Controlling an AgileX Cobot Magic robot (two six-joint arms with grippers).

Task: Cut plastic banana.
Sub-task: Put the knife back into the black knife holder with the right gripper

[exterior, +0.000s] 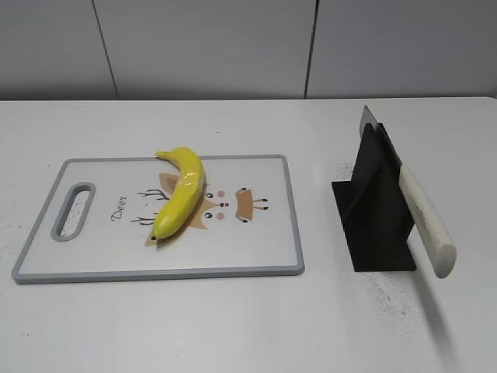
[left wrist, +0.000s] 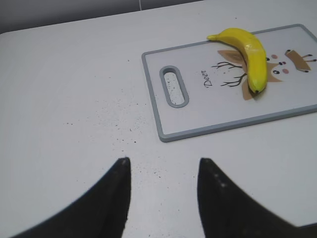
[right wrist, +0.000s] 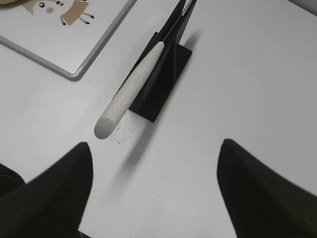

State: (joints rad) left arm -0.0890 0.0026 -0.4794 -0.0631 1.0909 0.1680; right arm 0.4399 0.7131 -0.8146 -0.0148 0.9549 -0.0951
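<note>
The plastic banana (exterior: 181, 193) is glossy yellow and lies whole on the white cutting board (exterior: 256, 249), over its deer picture. It also shows in the left wrist view (left wrist: 250, 54), on the board (left wrist: 208, 126). A knife with a cream handle (exterior: 425, 217) rests tilted in a black stand (exterior: 373, 210), right of the board. Neither gripper shows in the exterior view. My left gripper (left wrist: 163, 166) is open and empty over bare table, short of the board's handle end. My right gripper (right wrist: 156, 148) is open and empty, just short of the knife handle (right wrist: 130, 91).
The board has a grey rim and a handle slot (exterior: 73, 210) at its left end. The black stand (right wrist: 166, 74) holds the knife blade up and away. Dark specks lie on the white table (exterior: 233, 326) around the stand. A grey wall stands behind.
</note>
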